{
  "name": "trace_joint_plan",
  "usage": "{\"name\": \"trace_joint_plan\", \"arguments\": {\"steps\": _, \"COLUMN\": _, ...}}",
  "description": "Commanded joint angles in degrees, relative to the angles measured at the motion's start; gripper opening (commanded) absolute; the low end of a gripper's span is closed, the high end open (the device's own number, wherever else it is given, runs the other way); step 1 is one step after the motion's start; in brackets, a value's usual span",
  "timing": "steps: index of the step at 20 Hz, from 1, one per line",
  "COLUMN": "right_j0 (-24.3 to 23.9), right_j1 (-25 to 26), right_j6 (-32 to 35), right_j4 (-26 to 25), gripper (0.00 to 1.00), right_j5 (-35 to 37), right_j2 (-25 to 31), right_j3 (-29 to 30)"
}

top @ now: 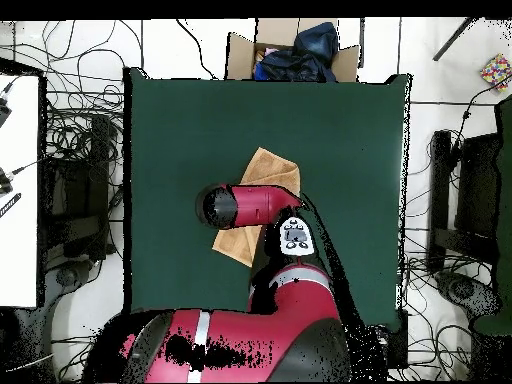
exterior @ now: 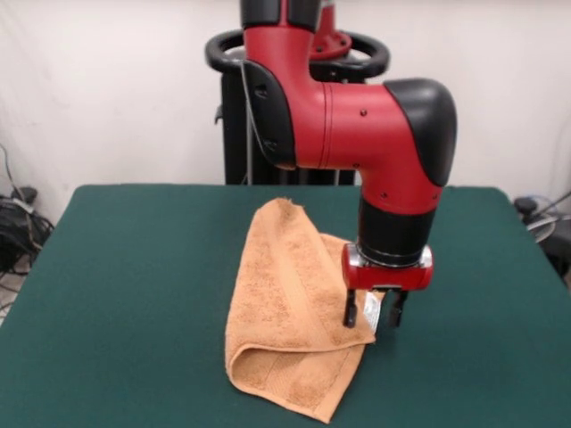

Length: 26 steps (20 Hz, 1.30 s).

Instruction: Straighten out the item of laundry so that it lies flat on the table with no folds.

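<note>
From above, you see the arm [top: 262, 208] covering the middle of the orange towel [top: 270, 168] on the green table [top: 180, 120].
</note>
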Motion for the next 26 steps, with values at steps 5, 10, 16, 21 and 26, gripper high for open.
{"name": "trace_joint_plan", "arguments": {"steps": 5, "right_j0": -1.23, "right_j1": 3.32, "right_j6": 8.22, "right_j4": 1.77, "gripper": 1.00, "right_j5": 0.71, "right_j2": 0.70, "right_j3": -2.64}}
{"name": "trace_joint_plan", "arguments": {"steps": 10, "right_j0": -2.48, "right_j1": 3.01, "right_j6": 6.79, "right_j4": 1.42, "gripper": 1.00, "right_j5": 1.81, "right_j2": 1.14, "right_j3": -3.24}}
{"name": "trace_joint_plan", "arguments": {"steps": 16, "right_j0": -3.68, "right_j1": 2.97, "right_j6": 4.98, "right_j4": 0.88, "gripper": 1.00, "right_j5": 3.46, "right_j2": 1.36, "right_j3": -4.68}}
{"name": "trace_joint_plan", "arguments": {"steps": 21, "right_j0": -3.85, "right_j1": 3.04, "right_j6": 5.15, "right_j4": 0.62, "gripper": 1.00, "right_j5": 2.65, "right_j2": 1.42, "right_j3": -4.00}}
{"name": "trace_joint_plan", "arguments": {"steps": 26, "right_j0": -3.70, "right_j1": 2.86, "right_j6": 5.45, "right_j4": 0.63, "gripper": 1.00, "right_j5": 2.47, "right_j2": 1.27, "right_j3": -3.80}}
